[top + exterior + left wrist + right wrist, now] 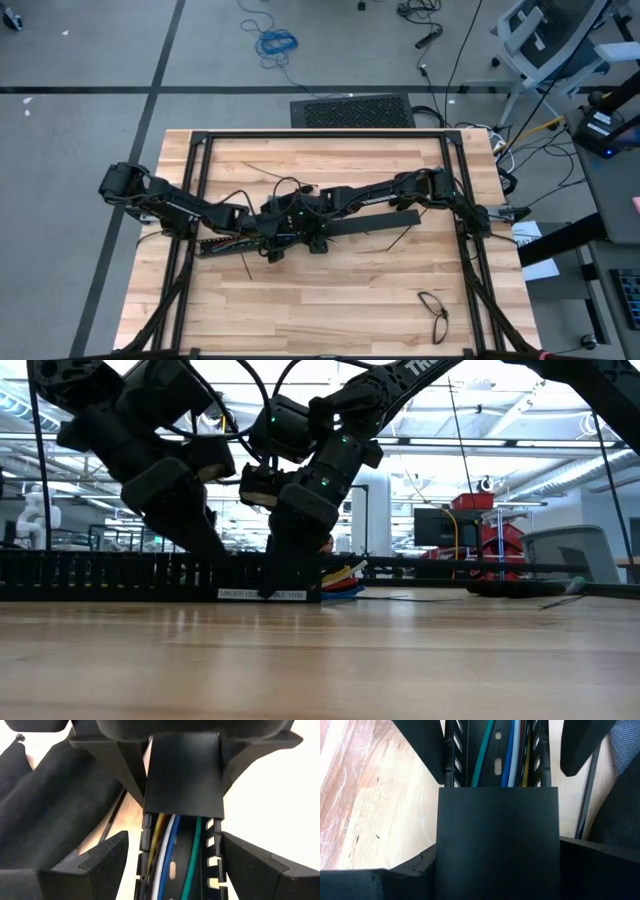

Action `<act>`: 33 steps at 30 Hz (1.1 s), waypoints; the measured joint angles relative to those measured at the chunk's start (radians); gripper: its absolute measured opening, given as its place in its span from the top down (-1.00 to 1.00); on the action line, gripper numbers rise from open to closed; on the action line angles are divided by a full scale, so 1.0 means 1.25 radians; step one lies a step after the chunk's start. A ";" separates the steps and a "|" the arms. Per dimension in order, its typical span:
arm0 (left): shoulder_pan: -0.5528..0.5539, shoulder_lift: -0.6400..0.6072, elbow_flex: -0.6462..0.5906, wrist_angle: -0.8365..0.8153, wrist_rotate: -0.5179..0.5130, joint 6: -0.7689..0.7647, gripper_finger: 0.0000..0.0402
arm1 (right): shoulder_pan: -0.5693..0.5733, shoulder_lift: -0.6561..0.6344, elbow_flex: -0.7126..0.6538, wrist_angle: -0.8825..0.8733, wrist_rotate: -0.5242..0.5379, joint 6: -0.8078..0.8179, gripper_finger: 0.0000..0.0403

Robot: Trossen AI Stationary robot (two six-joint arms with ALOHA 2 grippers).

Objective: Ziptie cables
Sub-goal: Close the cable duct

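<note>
A long black slotted duct [225,243] lies across the middle of the table. The cables [167,865], yellow, white, blue and green, run side by side inside it; they also show in the right wrist view [505,755] and as coloured ends [342,578] in the low view. A flat black cover [497,835] lies over the duct's right part [375,221]. My left gripper [174,851] is open, one finger on each side of the uncovered duct, and a strip of wood shows beside one finger. My right gripper [497,862] is part open around the cover's end, facing the left one. My right gripper pinches the cover's two long edges [445,870] between its fingers, at the cover's end nearest the left arm. The fingers slant down from the table's right side and stand at the cover's two long edges. The cover rests on the duct, over the cables.
Thin straight black strips lie on the wood beside the duct [400,238] and near it [246,266]. A black looped cable [433,310] lies at the near right. A black frame [320,133] runs round the table. Bare wood spreads toward the near edge [330,310].
</note>
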 joint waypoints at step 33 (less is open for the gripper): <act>0.000 0.022 -0.010 0.048 -0.020 0.022 -0.32 | 0.000 0.000 0.000 0.010 0.002 0.002 -0.27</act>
